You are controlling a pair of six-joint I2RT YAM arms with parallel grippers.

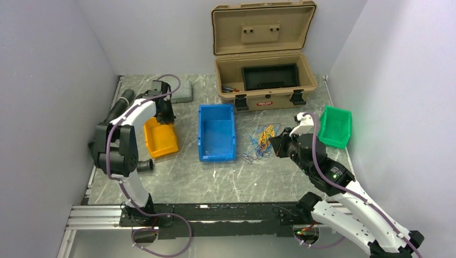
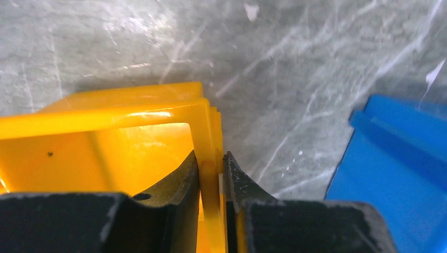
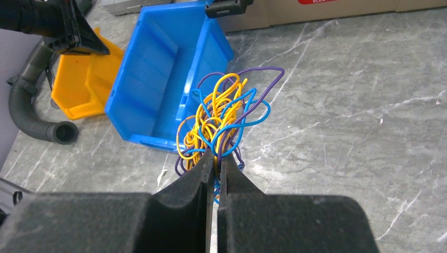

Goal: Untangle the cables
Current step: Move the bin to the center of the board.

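The cables (image 3: 224, 113) form a fist-sized tangle of thin blue, purple and yellow wires, lying just right of the blue bin (image 1: 216, 132). In the top view the cables (image 1: 261, 141) sit at mid-table. My right gripper (image 3: 216, 158) is shut on strands at the tangle's near side. Over at the far left, my left gripper (image 2: 212, 163) is shut on the right wall of the yellow bin (image 2: 132, 118), one finger inside and one outside. The top view shows that left gripper (image 1: 164, 119) at the yellow bin (image 1: 159, 138).
An open tan toolbox (image 1: 263, 64) stands at the back, a green bin (image 1: 335, 126) at the right edge. A black corrugated hose (image 3: 31, 113) lies left of the yellow bin. A grey pad (image 1: 183, 92) sits at the back left.
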